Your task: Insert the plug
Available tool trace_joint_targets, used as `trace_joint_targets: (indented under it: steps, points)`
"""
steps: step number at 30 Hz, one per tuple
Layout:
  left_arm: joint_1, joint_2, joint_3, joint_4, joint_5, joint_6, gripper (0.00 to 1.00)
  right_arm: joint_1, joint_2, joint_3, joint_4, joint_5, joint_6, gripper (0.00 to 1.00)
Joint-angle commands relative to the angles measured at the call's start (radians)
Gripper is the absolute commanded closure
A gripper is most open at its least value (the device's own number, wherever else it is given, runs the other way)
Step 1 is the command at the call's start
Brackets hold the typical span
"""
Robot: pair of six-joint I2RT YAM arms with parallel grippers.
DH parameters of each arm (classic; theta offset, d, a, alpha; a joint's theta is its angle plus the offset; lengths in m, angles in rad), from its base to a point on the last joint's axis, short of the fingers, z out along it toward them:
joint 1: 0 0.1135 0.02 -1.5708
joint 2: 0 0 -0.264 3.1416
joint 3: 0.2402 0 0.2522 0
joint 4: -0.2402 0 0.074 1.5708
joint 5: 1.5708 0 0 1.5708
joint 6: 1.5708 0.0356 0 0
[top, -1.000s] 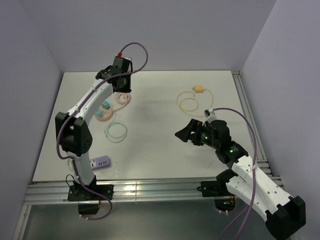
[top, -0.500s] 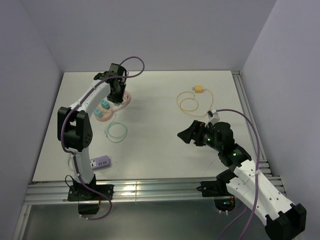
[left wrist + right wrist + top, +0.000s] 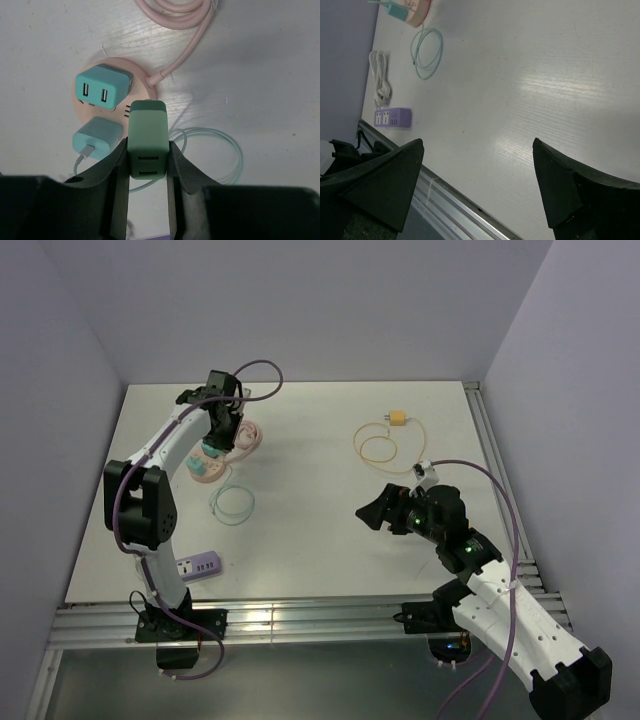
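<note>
A green plug [image 3: 147,135] with two USB slots sits clamped between the fingers of my left gripper [image 3: 147,146], which is shut on it. Its front end reaches the right edge of a round pink socket hub [image 3: 141,84]; its prongs are hidden. In that hub stand two teal chargers [image 3: 102,89], the nearer one [image 3: 97,141] with a cable. From above, my left gripper [image 3: 222,430] hangs right over the hub [image 3: 203,470] at the far left. My right gripper [image 3: 378,510] stands open and holds nothing, over the table's right half.
The hub's pink cord [image 3: 248,437] coils behind it. A teal cable loop [image 3: 232,503] lies just in front. A purple power strip [image 3: 200,566] sits near the front left edge. A yellow plug [image 3: 398,419] with its coiled cable [image 3: 377,445] lies at the back right.
My left arm has come down and to the left with the green plug, from above the pink cord to the hub. The right arm has barely shifted.
</note>
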Motion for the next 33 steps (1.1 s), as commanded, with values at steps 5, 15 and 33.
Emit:
trace_joint_targets:
  steps: [5, 15, 33]
  points:
    - [0.001, -0.051, -0.017, 0.004, -0.036, 0.037, 1.0, -0.01, -0.006, 0.017, 0.005, -0.007, -0.029, 0.04]
    - [0.027, -0.001, -0.027, -0.068, -0.006, 0.019, 1.0, -0.018, -0.018, 0.025, -0.016, -0.001, -0.043, 0.04]
    - [0.061, 0.039, 0.002, -0.086, 0.001, 0.04, 1.0, -0.027, -0.012, 0.023, -0.013, -0.014, -0.046, 0.04]
